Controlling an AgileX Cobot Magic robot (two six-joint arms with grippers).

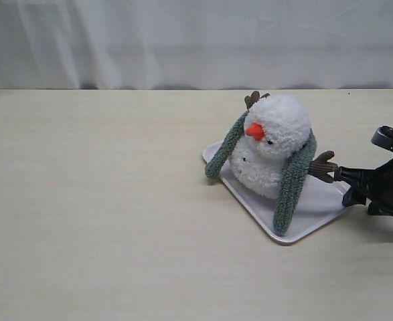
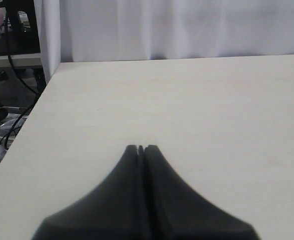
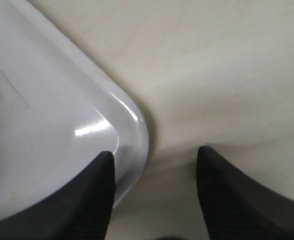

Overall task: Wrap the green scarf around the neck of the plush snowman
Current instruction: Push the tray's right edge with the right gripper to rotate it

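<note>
The exterior view looks slightly down across the table (image 1: pixel 89 221) to the curtain (image 1: pixel 183 40). The left wrist view, raised, faces the same curtain. The right wrist view, on the right gripper (image 1: pixel 347 187) at 3 o'clock, sits close over the tray (image 1: pixel 317 210) corner, which the exterior view also shows.

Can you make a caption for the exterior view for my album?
Snowman on a white tray, green scarf draped behind its neck, open right tool at the tray's corner.

The plush snowman (image 1: pixel 276 144) is fluffy white, with an orange nose (image 1: pixel 254 131), a black eye (image 1: pixel 270 142) and brown twig arms (image 1: pixel 323 166). The green scarf (image 1: pixel 293 180) is dull sage, ribbed. The tray (image 1: pixel 317 207) is glossy white, the table (image 1: pixel 102 214) pale cream with faint grain, the curtain (image 1: pixel 183 40) white. The left gripper (image 2: pixel 140 148) and right gripper (image 3: pixel 156 152) are black.
</note>
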